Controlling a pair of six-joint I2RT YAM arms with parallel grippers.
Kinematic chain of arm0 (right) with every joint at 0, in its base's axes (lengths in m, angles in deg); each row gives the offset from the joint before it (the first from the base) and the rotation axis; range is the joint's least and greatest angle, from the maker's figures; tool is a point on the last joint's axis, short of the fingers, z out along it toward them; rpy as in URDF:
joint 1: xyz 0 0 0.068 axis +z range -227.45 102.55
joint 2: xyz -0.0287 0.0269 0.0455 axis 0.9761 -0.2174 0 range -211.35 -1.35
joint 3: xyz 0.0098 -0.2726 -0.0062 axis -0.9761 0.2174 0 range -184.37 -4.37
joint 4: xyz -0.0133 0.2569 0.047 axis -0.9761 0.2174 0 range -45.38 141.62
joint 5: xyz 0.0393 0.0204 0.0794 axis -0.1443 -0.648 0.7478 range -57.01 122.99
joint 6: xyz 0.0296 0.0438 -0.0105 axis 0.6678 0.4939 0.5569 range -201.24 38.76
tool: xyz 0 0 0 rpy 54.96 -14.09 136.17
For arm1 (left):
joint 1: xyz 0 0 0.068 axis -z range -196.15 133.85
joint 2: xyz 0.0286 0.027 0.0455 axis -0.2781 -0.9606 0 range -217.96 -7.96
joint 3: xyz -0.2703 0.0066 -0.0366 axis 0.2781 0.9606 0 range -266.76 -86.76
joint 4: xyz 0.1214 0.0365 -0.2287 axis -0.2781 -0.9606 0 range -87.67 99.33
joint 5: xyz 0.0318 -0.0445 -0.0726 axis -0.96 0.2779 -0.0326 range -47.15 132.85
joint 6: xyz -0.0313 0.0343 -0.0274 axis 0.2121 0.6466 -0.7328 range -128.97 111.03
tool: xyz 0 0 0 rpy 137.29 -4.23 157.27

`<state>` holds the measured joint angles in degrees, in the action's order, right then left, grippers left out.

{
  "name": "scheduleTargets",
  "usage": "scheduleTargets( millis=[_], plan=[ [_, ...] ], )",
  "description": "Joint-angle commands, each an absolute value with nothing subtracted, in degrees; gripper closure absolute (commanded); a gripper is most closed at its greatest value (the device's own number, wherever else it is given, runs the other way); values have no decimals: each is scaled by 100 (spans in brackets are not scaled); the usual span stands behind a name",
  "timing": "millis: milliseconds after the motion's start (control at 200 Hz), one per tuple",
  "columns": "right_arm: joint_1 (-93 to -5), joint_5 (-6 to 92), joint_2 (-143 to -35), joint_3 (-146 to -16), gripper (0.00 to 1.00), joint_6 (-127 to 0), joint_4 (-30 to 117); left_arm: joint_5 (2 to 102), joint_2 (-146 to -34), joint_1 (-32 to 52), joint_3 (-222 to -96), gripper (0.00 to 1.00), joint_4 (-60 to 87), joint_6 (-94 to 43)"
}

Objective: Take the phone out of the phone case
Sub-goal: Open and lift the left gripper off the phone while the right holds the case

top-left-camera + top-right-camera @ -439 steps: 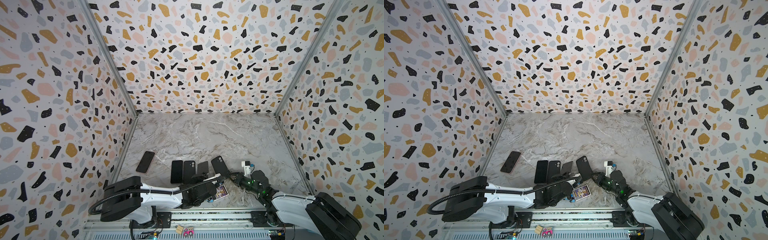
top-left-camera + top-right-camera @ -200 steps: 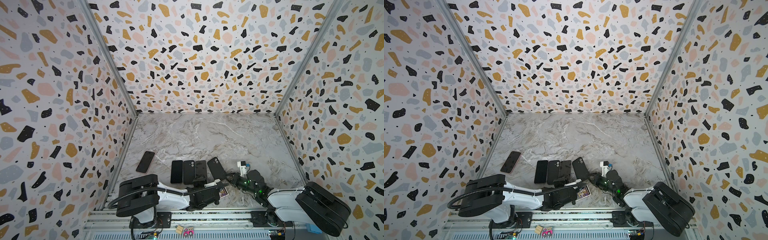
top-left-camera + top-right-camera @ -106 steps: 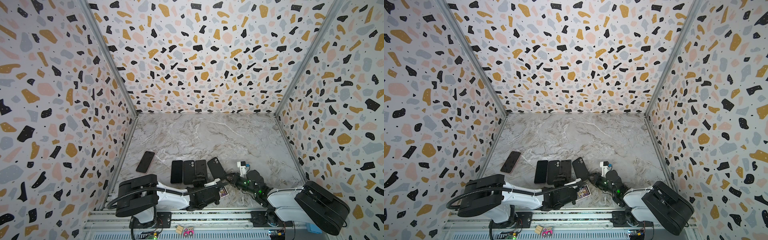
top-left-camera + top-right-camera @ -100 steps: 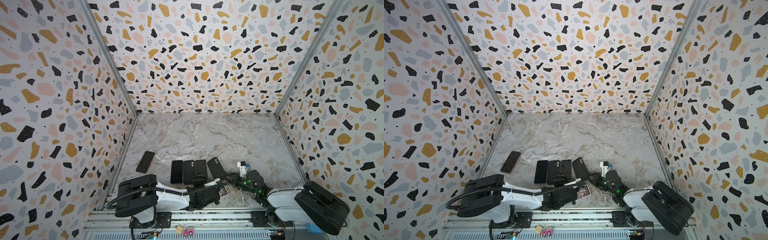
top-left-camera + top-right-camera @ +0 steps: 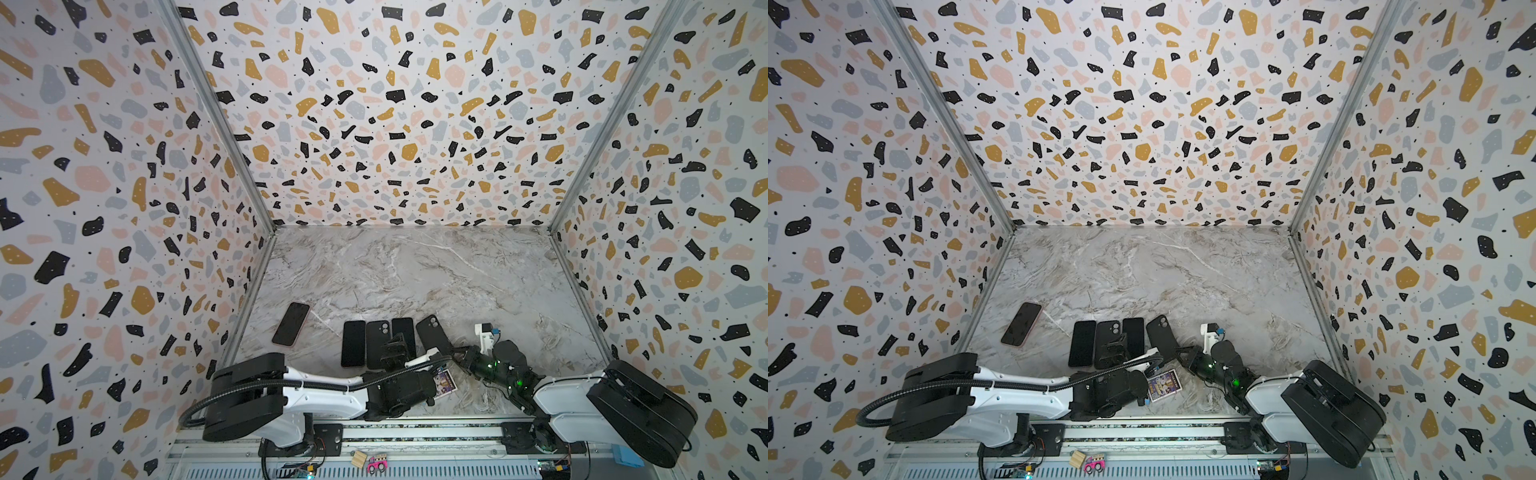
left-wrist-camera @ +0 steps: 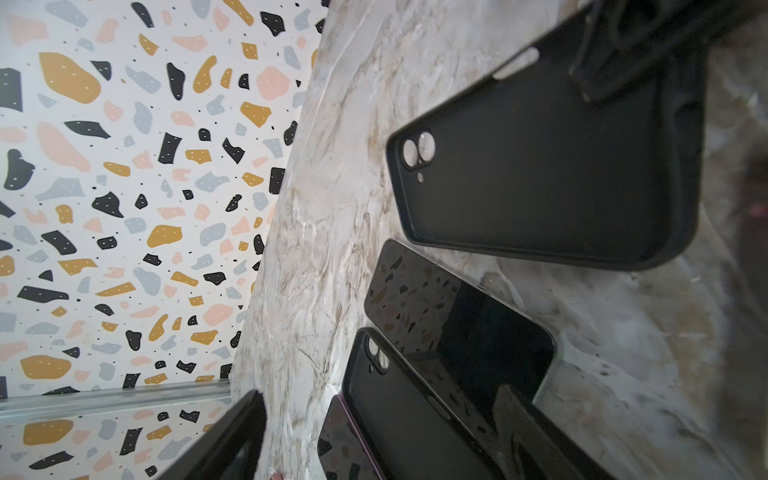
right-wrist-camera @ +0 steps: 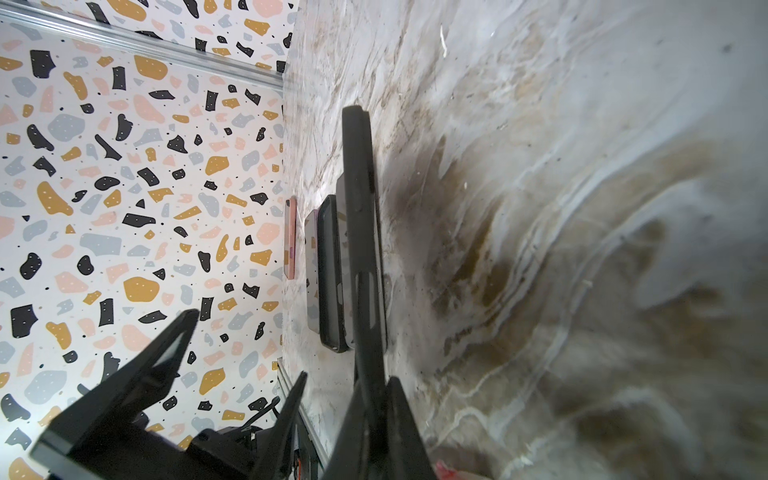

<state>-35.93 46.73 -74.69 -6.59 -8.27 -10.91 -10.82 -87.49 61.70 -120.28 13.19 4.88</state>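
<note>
Phone case (image 5: 432, 337): empty; your right gripper (image 5: 457, 353) jaws pinch its near end, likely anchoring it.
Left gripper (image 5: 395, 348): jaws wide over the phone (image 5: 404, 331), holding nothing.
Phone: free, flat on the desk (image 5: 415, 270) just beside the case; extraction looks done.

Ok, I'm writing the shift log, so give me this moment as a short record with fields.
right gripper: shut on one end of the black case
black case: looks empty; marble shows through its camera holes
left gripper: open, holding nothing
phone: flat, screen up, beside the black case
also on table: second case, another phone, pink-edged phone
</note>
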Motion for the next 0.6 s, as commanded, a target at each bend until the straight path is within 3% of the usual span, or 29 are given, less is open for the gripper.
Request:
scheduleTargets(
  millis=[0,140,335,596],
  plan=[
    [-3527,4444,-7485,-861,100,-958,-1112,-1299,-8198,6203,-12126,9,1358,139],
    [-3439,4199,-7717,-981,100,-1014,-1222,-1441,-7256,6190,-11986,0,1562,-374],
    [-3279,3993,-8186,-1056,100,-935,-1596,-1442,-6134,6059,-11965,0,1349,-1153],
    [-2955,3736,-8771,-1210,100,-821,-1878,-1861,-5697,5970,-12437,1,330,-1915]
  ],
)
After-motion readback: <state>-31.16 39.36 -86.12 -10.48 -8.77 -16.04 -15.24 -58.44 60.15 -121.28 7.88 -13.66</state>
